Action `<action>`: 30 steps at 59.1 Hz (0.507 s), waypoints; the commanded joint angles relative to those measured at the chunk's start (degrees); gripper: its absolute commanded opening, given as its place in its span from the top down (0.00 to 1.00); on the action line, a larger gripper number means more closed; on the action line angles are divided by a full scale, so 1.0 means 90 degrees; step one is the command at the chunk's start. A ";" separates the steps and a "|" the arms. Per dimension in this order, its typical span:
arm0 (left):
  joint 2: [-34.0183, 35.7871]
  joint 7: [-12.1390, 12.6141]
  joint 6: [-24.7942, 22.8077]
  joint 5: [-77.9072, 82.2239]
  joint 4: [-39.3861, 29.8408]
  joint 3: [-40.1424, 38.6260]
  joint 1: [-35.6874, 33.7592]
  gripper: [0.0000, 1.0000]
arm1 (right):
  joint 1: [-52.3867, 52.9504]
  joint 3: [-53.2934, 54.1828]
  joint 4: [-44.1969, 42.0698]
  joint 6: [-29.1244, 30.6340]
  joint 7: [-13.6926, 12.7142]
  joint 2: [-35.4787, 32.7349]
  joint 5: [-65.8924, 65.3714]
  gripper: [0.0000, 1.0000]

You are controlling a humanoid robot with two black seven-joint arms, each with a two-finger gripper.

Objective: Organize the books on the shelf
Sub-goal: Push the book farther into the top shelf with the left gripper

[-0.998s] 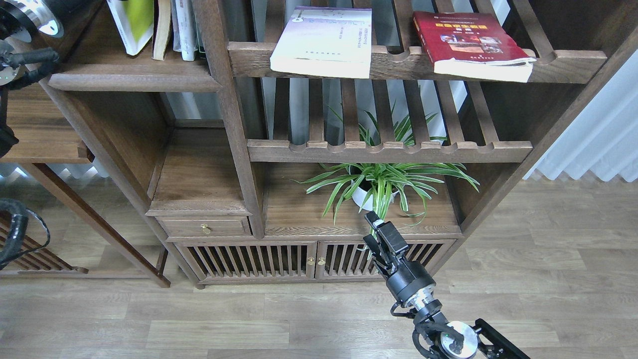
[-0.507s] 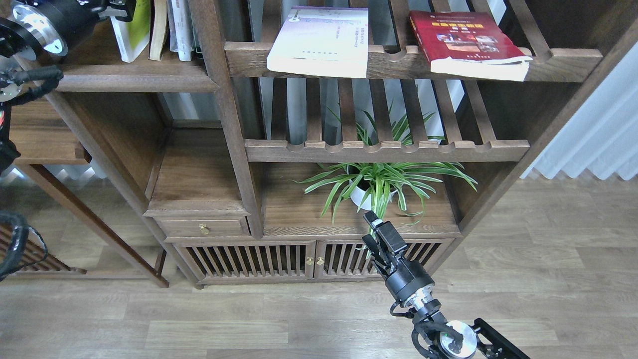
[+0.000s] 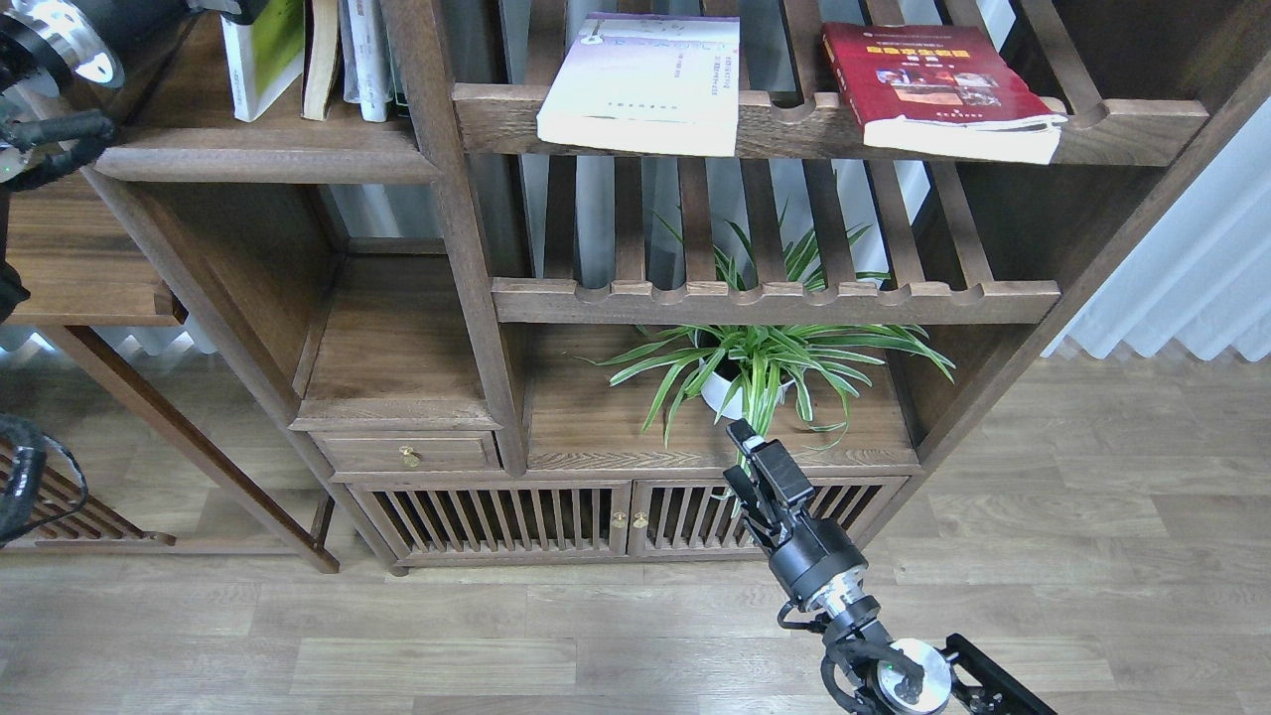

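The yellow-green book [image 3: 260, 55] stands upright on the solid shelf [image 3: 268, 159], top left. The left pincer [image 3: 223, 8] is at its upper edge, its opening impossible to tell. The right pincer [image 3: 747, 459], narrow and empty, hangs far below.

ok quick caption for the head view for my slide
Lavender-white book and dark red book lie on a slatted shelf; right gripper waits low.

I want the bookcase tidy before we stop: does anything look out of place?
Yes. The lavender-white book and the dark red book lie flat on the top slatted shelf, their lower edges jutting past its notched front rail, while the yellow-green book stands upright with others on the solid shelf to the left.
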 commanded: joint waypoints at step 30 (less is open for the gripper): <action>0.0202 0.0059 -0.0002 -0.0093 -0.1391 -0.0131 0.0921 0.38 | -0.0006 -0.0039 0.0018 0.0000 0.0002 0.0000 -0.0002 0.02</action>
